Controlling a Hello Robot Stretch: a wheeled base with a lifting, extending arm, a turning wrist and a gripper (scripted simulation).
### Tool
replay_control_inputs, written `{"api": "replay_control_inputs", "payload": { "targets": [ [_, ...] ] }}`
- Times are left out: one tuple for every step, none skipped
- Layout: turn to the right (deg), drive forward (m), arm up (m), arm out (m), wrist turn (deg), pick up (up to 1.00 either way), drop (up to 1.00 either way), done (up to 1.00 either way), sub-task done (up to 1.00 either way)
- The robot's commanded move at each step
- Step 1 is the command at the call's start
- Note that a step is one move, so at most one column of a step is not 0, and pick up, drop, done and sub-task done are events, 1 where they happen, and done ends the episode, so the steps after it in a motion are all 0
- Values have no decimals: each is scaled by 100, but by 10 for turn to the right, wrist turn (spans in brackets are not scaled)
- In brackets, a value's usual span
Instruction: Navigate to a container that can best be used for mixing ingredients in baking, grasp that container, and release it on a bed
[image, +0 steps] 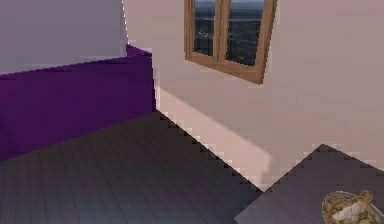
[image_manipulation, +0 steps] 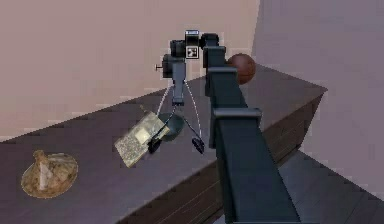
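On the long dark table (image_manipulation: 90, 135) a small dark greenish round thing (image_manipulation: 172, 127), perhaps a bowl, sits near the middle. My arm (image_manipulation: 235, 140) rises as a dark bar from the arm side view's bottom edge. At its far end is the gripper (image_manipulation: 177, 140), whose thin fingers (image_manipulation: 197, 140) reach down around that round thing. Since the thing rests on the tabletop at the fingers, I cannot tell whether the gripper holds anything.
A tan flat book-like thing (image_manipulation: 138, 142) lies just left of the round thing. A tan dish (image_manipulation: 48, 172) (image: 350, 207) holding a pale lump stands further left. A brown ball (image_manipulation: 241, 68) sits behind the arm. Ahead are dark floor (image: 120, 170), a window (image: 230, 35) and a purple wall (image: 70, 95).
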Motion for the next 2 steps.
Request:
{"api": "replay_control_inputs", "payload": {
  "targets": [
    [0,0,0,0,450,0,0,0,0],
    [0,0,0,0,450,0,0,0,0]
  ]
}}
